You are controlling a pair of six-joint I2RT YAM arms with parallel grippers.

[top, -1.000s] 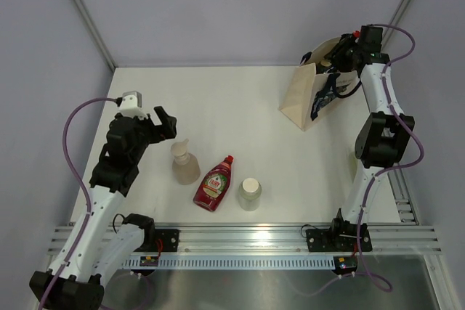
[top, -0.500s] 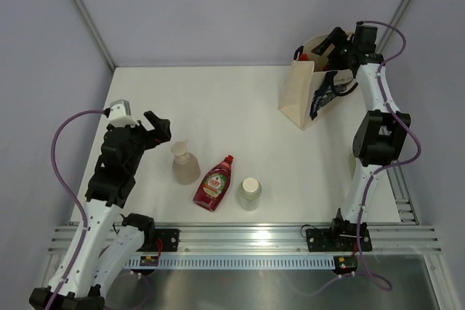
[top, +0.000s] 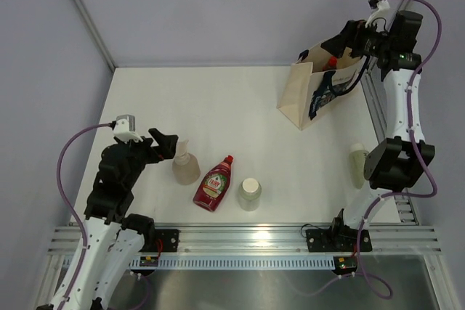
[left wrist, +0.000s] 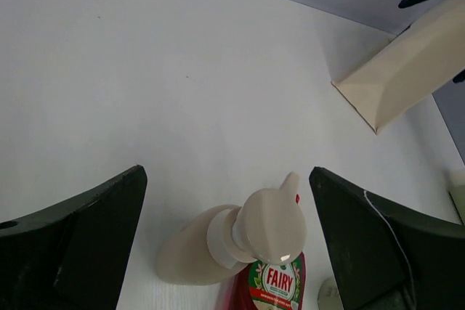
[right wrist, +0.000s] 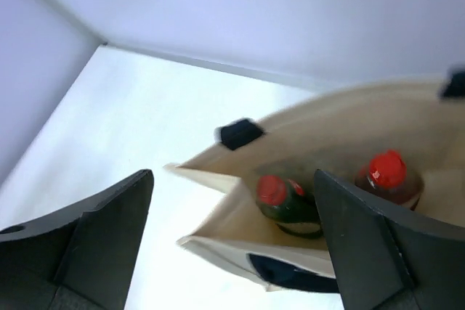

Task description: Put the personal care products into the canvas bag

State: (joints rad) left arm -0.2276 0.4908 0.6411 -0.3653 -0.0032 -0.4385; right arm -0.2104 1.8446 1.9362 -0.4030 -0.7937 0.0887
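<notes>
The canvas bag (top: 305,96) stands upright at the back right. Inside it are a green bottle with a red cap (right wrist: 292,205) and a red bottle (right wrist: 386,176); a red cap (top: 332,61) shows at its mouth. My right gripper (top: 351,40) hangs open and empty above the bag's opening (right wrist: 231,179). A beige pump bottle (top: 185,166) stands at the front left, with a red bottle (top: 213,185) lying beside it and a pale white-capped bottle (top: 249,194) further right. My left gripper (top: 166,144) is open, just left of the pump bottle (left wrist: 240,241), not touching it.
Another pale bottle (top: 356,165) stands at the right table edge beside the right arm. The bag's dark navy handle (top: 336,88) droops over its side. Grey walls close in the back and both sides.
My right gripper has opened and risen out of the bag, leaving a red-capped bottle inside. My left gripper has moved slightly towards the pump bottle.
</notes>
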